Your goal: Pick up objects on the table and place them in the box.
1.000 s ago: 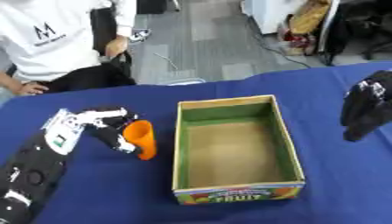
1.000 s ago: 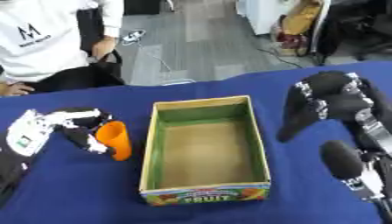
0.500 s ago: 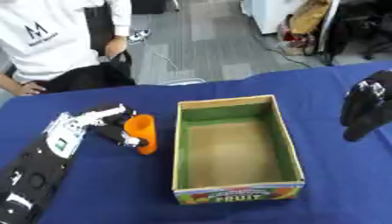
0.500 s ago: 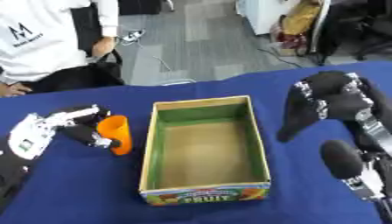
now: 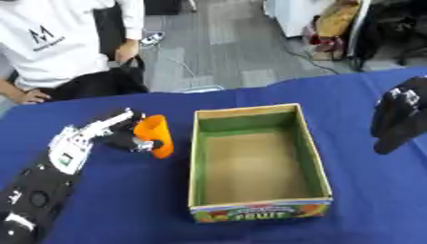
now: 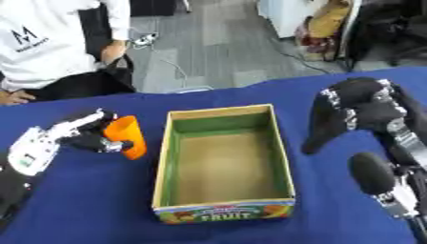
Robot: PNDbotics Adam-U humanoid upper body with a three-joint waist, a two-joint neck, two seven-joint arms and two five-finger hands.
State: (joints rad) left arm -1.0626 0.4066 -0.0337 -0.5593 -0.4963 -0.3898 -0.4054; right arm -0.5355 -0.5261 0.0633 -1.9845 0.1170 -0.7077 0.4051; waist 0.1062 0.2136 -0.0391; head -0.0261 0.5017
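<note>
Left hand: the left hand (image 5: 113,135) was seen with its fingers curled round the cup (image 5: 154,136), which was gripped on the side turned away from the box.
Cup: an orange cup was held at the hand's fingertips, just beside the box's (image 5: 254,211) left wall and outside it; whether it was raised off the bench (image 5: 116,200) or resting on it could not be told.
Cup axis: the long axis was seen close to upright, slightly tilted, and roughly parallel to the near wall of the box.
Box from hand: the box lay to the right of the left hand, its open interior bare, with only the left wall standing between the cup and the inside.
Key relation: a short carry rightward over that wall was judged to be what the coming move turned on.
Right hand: the right hand (image 6: 354,109) was hung past the box's right side, well apart from the cup, fingers drooped and nothing held.
Nearer hand: the left, by far.
</note>
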